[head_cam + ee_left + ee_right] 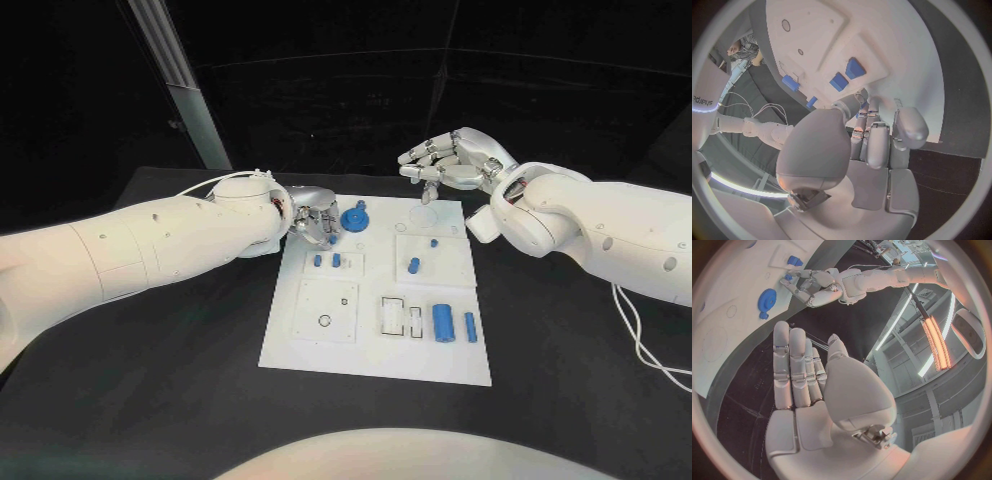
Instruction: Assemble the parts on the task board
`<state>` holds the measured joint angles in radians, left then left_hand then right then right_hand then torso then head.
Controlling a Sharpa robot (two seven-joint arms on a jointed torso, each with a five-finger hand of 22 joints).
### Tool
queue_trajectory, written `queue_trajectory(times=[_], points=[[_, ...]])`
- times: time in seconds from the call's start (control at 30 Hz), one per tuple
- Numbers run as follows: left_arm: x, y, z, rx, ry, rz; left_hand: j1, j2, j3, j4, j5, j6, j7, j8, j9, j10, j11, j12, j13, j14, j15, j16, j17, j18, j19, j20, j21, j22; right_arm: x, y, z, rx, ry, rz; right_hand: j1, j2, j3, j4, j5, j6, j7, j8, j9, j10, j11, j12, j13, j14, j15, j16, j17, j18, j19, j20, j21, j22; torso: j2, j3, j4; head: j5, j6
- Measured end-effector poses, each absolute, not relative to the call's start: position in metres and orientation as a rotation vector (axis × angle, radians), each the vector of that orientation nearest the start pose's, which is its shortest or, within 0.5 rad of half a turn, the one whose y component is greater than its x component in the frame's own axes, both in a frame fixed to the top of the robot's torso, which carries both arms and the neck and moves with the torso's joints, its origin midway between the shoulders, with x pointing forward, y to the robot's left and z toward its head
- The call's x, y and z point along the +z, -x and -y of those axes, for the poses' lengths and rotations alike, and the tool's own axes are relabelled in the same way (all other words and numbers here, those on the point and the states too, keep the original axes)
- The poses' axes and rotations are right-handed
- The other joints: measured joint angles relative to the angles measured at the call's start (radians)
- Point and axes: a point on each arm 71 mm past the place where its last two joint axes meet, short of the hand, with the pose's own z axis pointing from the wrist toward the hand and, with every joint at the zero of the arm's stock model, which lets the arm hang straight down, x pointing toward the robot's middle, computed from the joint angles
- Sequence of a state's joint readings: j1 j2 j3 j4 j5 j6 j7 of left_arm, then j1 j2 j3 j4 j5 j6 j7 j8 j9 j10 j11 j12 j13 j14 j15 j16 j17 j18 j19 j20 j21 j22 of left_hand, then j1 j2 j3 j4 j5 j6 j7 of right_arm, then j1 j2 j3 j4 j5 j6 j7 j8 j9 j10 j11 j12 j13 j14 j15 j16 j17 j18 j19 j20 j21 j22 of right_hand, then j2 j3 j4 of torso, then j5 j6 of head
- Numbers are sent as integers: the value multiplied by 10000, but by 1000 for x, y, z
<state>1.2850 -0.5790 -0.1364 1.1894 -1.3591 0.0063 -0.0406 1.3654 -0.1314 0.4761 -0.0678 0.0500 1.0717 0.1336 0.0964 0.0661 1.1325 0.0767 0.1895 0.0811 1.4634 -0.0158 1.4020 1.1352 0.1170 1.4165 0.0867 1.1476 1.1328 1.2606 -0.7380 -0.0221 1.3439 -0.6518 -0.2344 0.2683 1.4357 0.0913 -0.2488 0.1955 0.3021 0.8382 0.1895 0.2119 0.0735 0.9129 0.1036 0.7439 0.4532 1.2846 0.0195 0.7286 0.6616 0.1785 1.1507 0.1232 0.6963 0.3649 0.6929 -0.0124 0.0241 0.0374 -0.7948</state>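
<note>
task board (pixel 378 300), left hand (pixel 312 216) fingers curled, right hand (pixel 454 160) raised

The task board (pixel 378 345) lies in the middle of the table (pixel 130 400) before me. My left hand (pixel 312 218) sits over its far left corner, just left of the gear (pixel 356 214). My right hand (pixel 454 160) hovers beyond its far edge. Two cylinders (pixel 454 323) lie side by side near the board's right edge.

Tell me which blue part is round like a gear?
The gear at the board's far left, beside the left hand. It is a toothed disc; the others are small pegs and cylinders.
</note>
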Motion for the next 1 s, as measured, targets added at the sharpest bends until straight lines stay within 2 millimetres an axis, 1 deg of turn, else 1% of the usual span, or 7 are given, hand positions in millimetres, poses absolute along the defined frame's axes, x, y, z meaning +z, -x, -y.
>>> queue_trajectory(times=[0.4, 0.57, 0.6, 0.7, 0.77, 0.87, 1.0], points=[[-211, -538, -157, -6047, -2875, -19789, -13, -13, 0, 0, 0, -25, 25, -25, 0, -28, -18, 0, 1, 3, 3, 0, -10, -1, 0, 0, 0, 2, -152, -527, 194, 12720, -4074, -15928, 0, 0, 0, 0, 0, 0, 0, 0, 0, 0, 0, -1, 0, 0, 0, 0, 1, 0, 0, 0, 0, 0, -1, -3, 3, 12, -10], [-211, -538, -159, -6013, -2835, -19774, -93, -94, -42, -42, 0, -549, 11, -293, -28, -395, 80, 1, -16, 0, 72, -41, -74, 0, -45, 45, -33, -19, -152, -528, 194, 12709, -4080, -15929, 0, 0, 0, 0, 0, 0, 0, 0, 0, 0, 0, -2, 1, 0, 0, 0, 1, 0, 0, 0, 0, 0, -2, -3, 3, 19, 4], [-211, -538, -160, -5996, -2810, -19756, -93, -93, -42, -42, 0, -635, 27, -297, -28, -493, 99, 1, -37, 36, 109, -41, -91, 0, -45, 45, -46, -22, -152, -528, 194, 12699, -4086, -15929, 0, 0, 0, 0, 0, 0, 0, 0, 0, 0, 0, -2, -8, 0, 0, 0, 1, 0, 0, 0, 0, 0, -2, -3, 3, 19, 9], [-210, -539, -164, -5951, -2740, -19709, -92, -93, -42, -42, 0, -744, -7, -297, -27, -685, 154, 1, -63, 35, 109, -41, -102, -1, -80, 80, -46, -32, -153, -528, 196, 12643, -4110, -15936, 0, 0, 0, 0, 0, 0, 0, 0, 0, 0, 0, -2, -27, -37, 36, 0, -1, 0, -6, 6, 0, -5, -6, -3, 4, 12, 21], [-210, -539, -168, -5915, -2662, -19652, -93, -93, -42, -42, 0, -879, -56, -297, -27, -877, 196, 1, -67, 33, 183, -41, -102, -1, -104, 104, -117, -52, -153, -529, 198, 12546, -4105, -15957, 0, 0, 0, 0, 0, -32, -32, 0, 0, -134, 22, -3, -96, -37, 37, 0, -22, 1, -36, 36, -45, -17, -7, -6, 9, -3, 34], [-209, -539, -174, -5903, -2473, -19532, -93, -93, -69, -69, 0, -969, -73, -297, -27, -1037, 253, 1, -67, 33, 182, -41, -95, -2, -115, 114, -181, -108, -154, -531, 201, 12318, -4030, -16009, 3, 3, 0, 0, -81, -32, -33, 86, 4, -346, 50, -283, -344, -37, 37, 0, -51, 1, -36, 36, -45, -17, -14, -9, 10, -14, 58], [-206, -539, -183, -5920, -2178, -19337, -92, -93, -96, -97, 0, -983, -87, -297, -27, -1178, 287, 1, -84, 3, 217, -41, -80, -1, -170, 169, -315, -240, -155, -533, 208, 11935, -3871, -16085, 79, 79, 23, -23, -137, -32, -32, 198, 13, -396, 70, -652, -711, -37, 37, 0, -92, 0, -36, 36, -45, -16, -21, -9, 10, -26, 96]])
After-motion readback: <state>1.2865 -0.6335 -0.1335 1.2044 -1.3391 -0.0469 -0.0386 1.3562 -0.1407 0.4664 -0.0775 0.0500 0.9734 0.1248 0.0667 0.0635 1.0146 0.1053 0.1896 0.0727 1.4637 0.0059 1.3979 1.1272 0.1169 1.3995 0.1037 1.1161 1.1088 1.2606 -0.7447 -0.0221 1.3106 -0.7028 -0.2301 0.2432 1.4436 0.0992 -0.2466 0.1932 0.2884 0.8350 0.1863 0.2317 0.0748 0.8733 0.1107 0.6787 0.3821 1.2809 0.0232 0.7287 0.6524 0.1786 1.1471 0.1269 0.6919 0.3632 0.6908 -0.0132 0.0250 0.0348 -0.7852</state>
